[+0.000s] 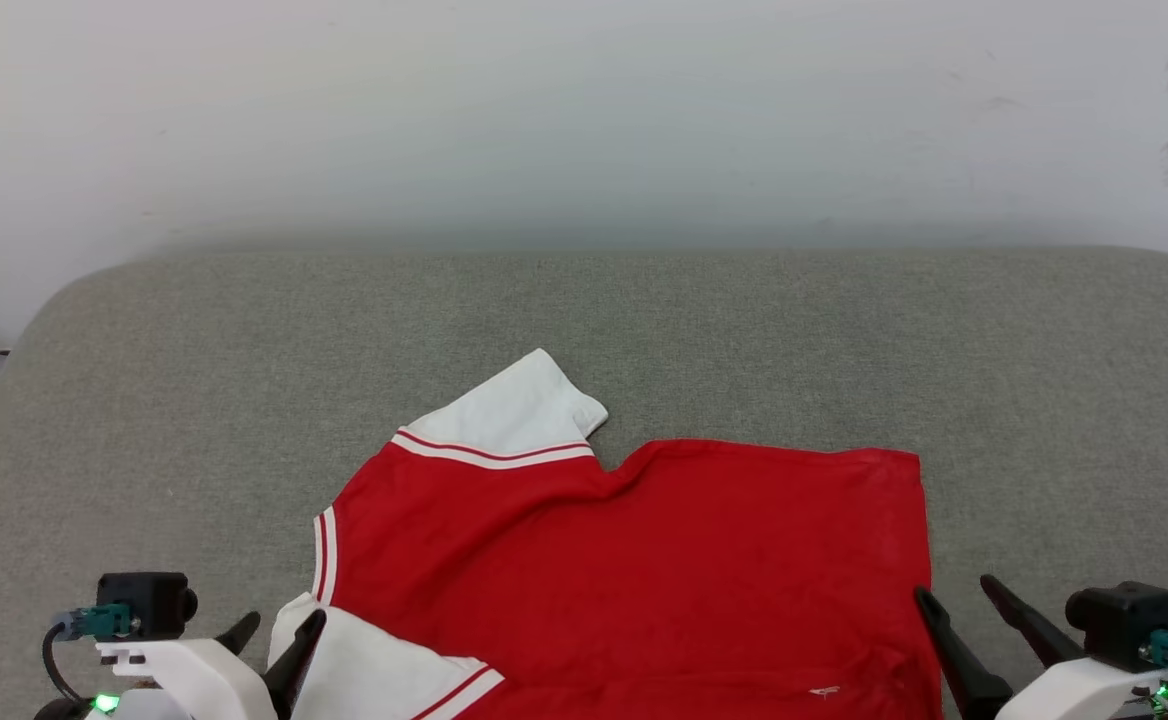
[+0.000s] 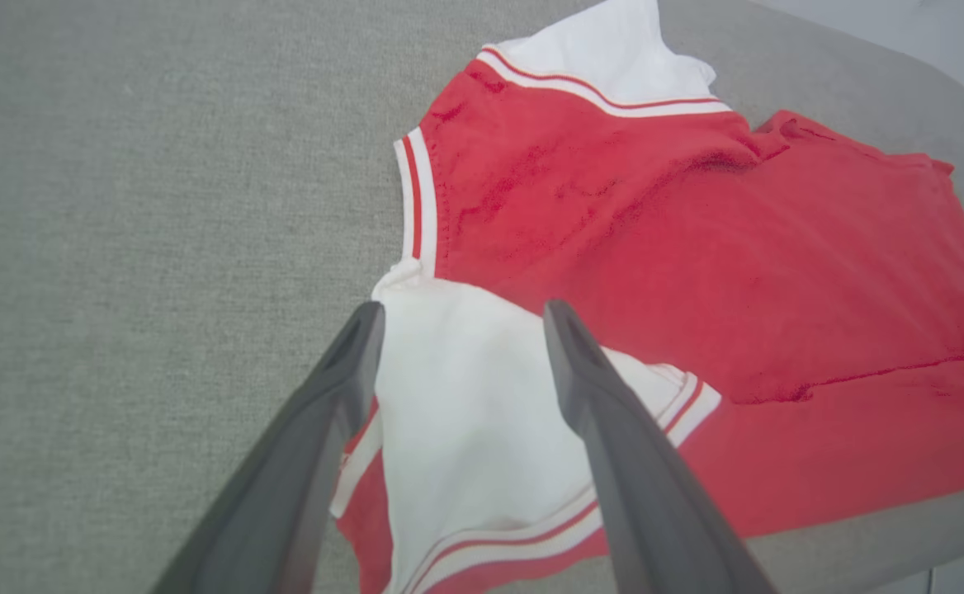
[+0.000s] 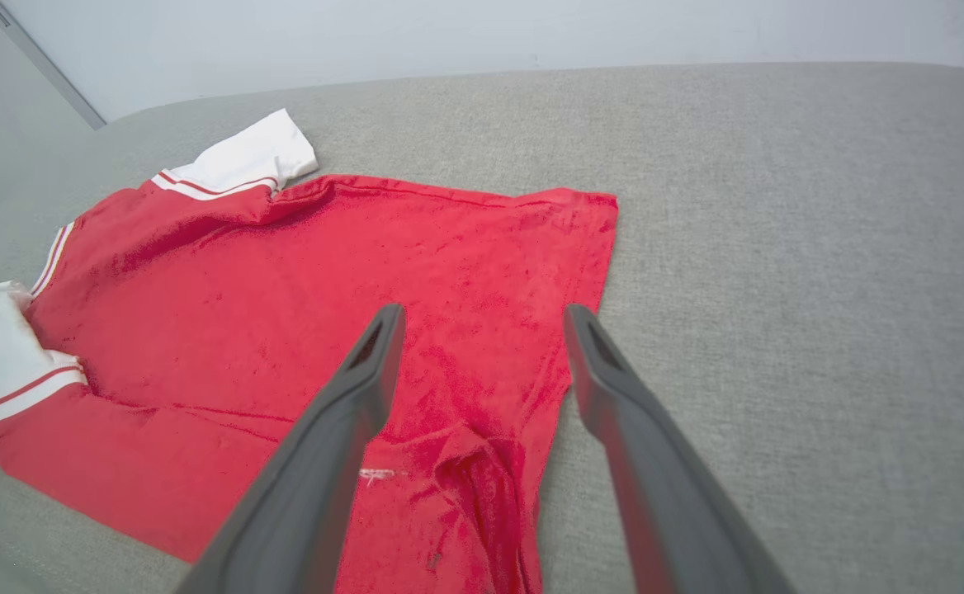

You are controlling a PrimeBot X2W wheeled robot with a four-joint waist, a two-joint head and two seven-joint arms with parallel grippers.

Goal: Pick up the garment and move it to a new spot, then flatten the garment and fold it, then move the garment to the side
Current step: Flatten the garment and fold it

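The garment, a red shirt with white sleeves and red-and-white trim, lies spread on the grey cushion near its front edge. One white sleeve points away from me, the other sleeve lies at the front left. My left gripper hovers open over that near sleeve, its fingers straddling the white cloth without holding it. My right gripper stands open at the garment's right hem, empty, one finger over red cloth, the other over bare cushion.
The grey fabric cushion stretches wide behind and to both sides of the garment. A pale wall rises behind it. The cushion's front edge runs close under the garment's near side.
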